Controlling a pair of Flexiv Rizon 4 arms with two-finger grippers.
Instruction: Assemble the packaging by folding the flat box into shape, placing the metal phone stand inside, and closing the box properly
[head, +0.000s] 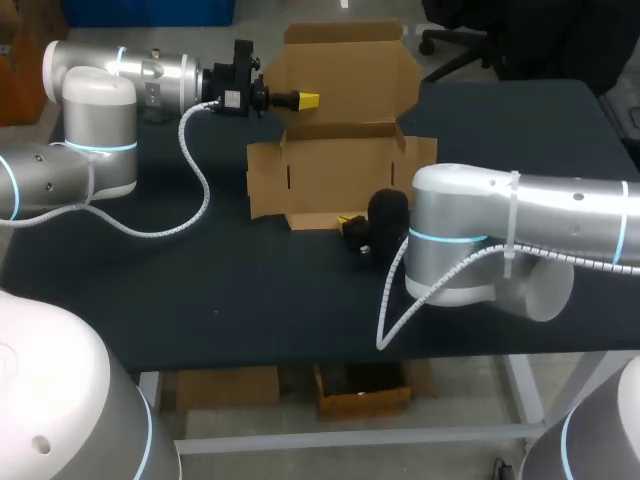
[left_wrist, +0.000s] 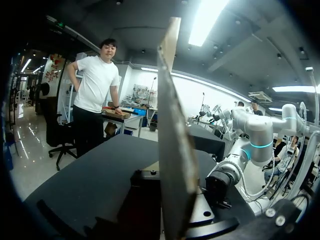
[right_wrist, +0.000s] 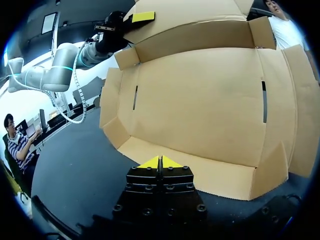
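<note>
From above, the box (head: 340, 175) lay unfolded on the counter (head: 200, 290), long axis side to side, its lid (head: 345, 65) upright at the far edge. My left tool (head: 305, 100) pinched that lid.

From the left wrist, the lid stood edge-on through the tool.

From the right wrist, my right tool (right_wrist: 160, 162), tips pressed together and empty, faced the near flap (right_wrist: 200, 172) just ahead; that arm seemed nearer.

Item 1: cardboard panel (left_wrist: 172, 150), brown, seen edge-on, upright with a slight tilt, rising from the middle of the left hand (left_wrist: 155, 200), of which only the black body shows.
Item 2: counter (left_wrist: 100, 170), dark, matte, stretching ahead of the hand.
Item 3: right arm (left_wrist: 255, 135), silver with a blue ring, beyond the panel toward the counter's right edge; its black right hand (left_wrist: 220, 185) low over the counter.
</note>
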